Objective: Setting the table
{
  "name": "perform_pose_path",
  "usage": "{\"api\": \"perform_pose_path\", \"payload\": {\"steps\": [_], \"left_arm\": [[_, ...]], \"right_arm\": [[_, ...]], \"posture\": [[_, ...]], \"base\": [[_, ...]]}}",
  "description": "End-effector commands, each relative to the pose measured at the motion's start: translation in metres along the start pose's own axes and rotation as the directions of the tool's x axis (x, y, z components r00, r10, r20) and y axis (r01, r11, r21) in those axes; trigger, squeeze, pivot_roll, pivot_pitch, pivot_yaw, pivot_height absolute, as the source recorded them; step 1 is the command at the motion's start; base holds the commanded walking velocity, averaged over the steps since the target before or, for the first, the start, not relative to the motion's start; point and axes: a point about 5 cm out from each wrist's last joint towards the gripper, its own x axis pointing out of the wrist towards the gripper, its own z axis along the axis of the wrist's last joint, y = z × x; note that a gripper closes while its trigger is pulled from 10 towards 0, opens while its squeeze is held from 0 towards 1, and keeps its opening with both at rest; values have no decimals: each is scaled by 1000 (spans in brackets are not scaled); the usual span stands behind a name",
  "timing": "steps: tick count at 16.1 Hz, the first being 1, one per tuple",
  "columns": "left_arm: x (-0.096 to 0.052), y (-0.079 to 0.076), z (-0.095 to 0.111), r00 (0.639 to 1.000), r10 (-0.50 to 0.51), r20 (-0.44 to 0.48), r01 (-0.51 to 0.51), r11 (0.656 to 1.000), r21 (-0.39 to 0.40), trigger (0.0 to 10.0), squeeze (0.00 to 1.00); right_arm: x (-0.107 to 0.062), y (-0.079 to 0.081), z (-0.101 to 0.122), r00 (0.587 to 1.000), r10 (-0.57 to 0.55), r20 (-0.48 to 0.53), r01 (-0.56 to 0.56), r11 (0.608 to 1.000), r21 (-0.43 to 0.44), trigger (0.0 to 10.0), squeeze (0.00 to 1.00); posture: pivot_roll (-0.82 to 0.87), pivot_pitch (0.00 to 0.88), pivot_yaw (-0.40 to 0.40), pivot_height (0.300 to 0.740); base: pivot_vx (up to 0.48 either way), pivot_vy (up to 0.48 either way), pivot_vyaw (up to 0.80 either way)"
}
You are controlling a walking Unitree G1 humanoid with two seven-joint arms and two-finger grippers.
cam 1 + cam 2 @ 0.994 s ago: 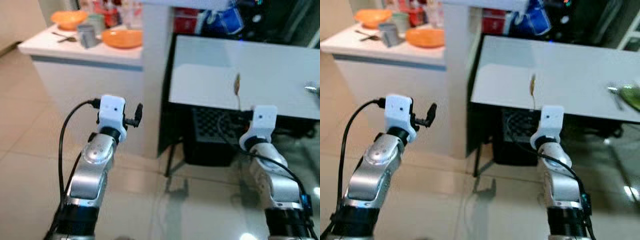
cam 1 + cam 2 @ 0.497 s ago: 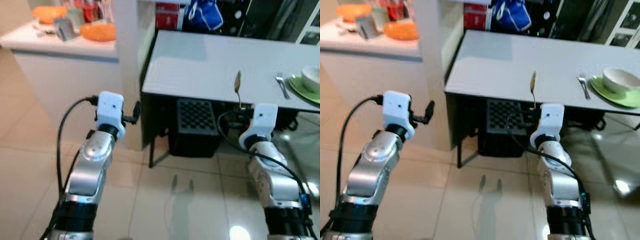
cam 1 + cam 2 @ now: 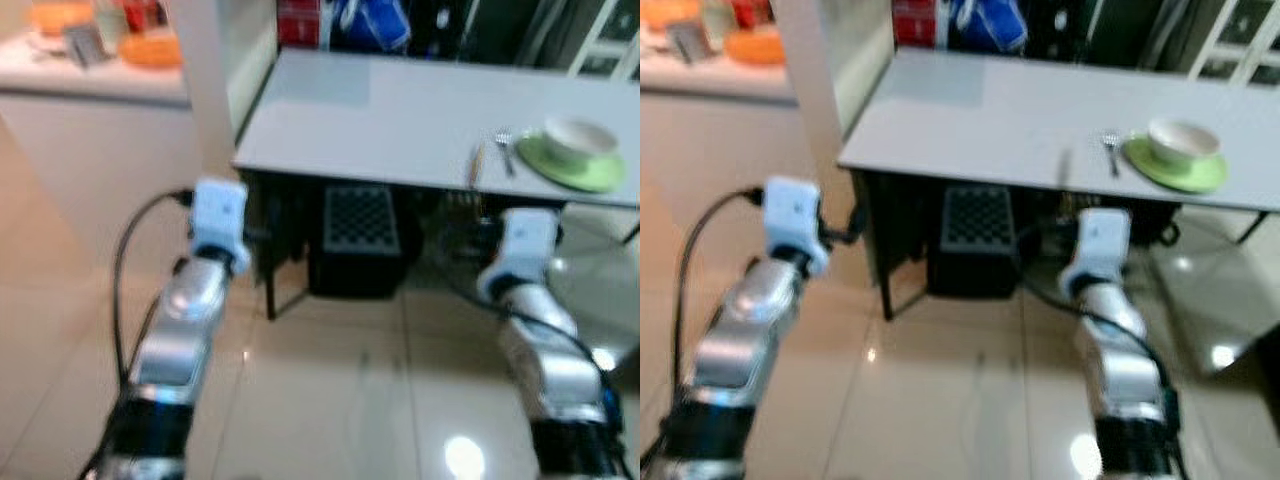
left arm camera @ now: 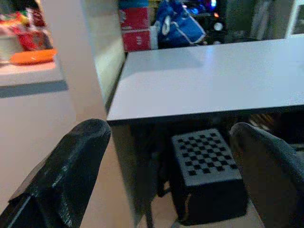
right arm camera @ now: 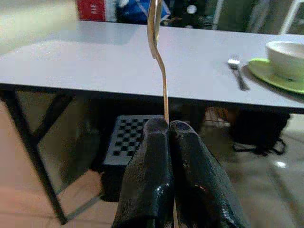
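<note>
The two head views are looking forward and down from above both silver arms, taking in the tiled floor (image 3: 330, 400) and the grey table (image 3: 990, 125) a little way ahead; both are blurring. The left wrist view is looking level along its own two black fingers (image 4: 71, 171) toward the table's near edge and the checkered black box (image 4: 209, 166) beneath it. The right wrist view is sitting low and close, facing across the tabletop toward the green plate (image 5: 278, 76). All four views are sharing the table; all four are sharing the box.
</note>
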Motion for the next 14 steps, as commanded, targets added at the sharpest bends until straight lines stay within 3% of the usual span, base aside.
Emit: {"api": "perform_pose_path", "payload": {"steps": [1, 10, 14], "left_arm": [[-1, -5, -1, 1000, -13, 2, 13, 1000, 3, 10000, 0], [-2, -21, -7, 999, -51, -10, 51, 998, -26, 10000, 0], [-10, -32, -14, 995, -93, -24, 92, 995, -38, 10000, 0]], "right_arm": [[-4, -7, 3, 1000, -23, 14, 23, 1000, -15, 10000, 0], [-15, -8, 2, 999, -46, 21, 46, 999, -2, 10000, 0], [-19, -3, -1, 999, -34, 12, 34, 999, -10, 10000, 0]], "posture": [[52, 0, -16, 740], [14, 0, -6, 740], [4, 0, -10, 740]], "base": [[0, -337, 0], [0, -340, 0], [0, -340, 0]]}}
